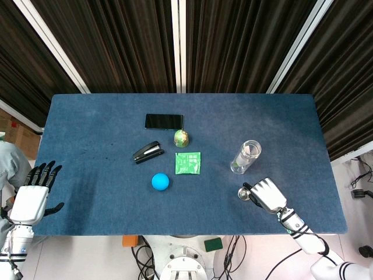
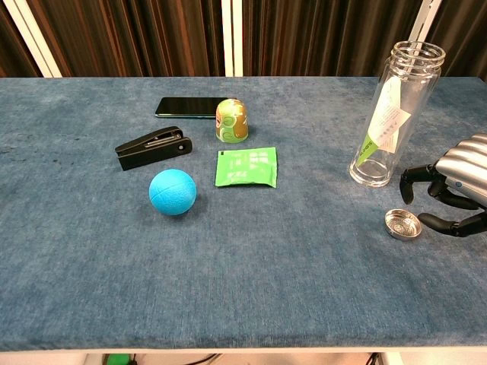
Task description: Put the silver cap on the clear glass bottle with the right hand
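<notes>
— On the blue table, how far along is it?
— Barely begun: the silver cap [image 2: 402, 224] lies on the cloth, the clear glass bottle [image 2: 393, 115] stands uncapped beyond it.
— And the right hand [image 2: 455, 188]?
— Just beside the cap, fingers apart, holding nothing; contact unclear.

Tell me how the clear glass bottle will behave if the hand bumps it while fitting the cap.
The clear glass bottle stands tall and narrow on its base, so a sideways knock near its open mouth would probably tip it. It looks empty, hence likely light and easily shoved. Smooth glass may be slippery and could crack if it falls. The right hand lies close beside it, by the silver cap.
</notes>
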